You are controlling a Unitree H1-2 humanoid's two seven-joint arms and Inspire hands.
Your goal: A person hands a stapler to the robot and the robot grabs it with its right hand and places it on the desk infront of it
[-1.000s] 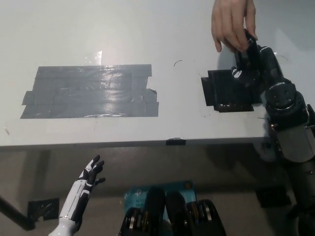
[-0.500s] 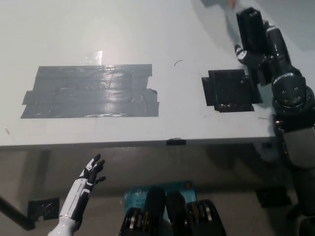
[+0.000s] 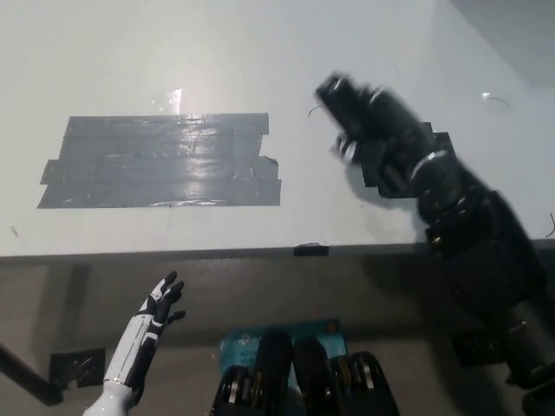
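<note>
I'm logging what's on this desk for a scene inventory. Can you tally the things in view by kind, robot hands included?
Grey tape patches: 1
Black tape patches: 4, the one on the desktop partly hidden by the arm
Robot hands: 2, white left hand below the desk edge, black right hand over the desk, blurred
Stapler: cannot tell, lost in blur
Total: at least 7

Slim white left hand [image 3: 154, 314] with black fingers, bulky black right hand [image 3: 355, 108]
</note>
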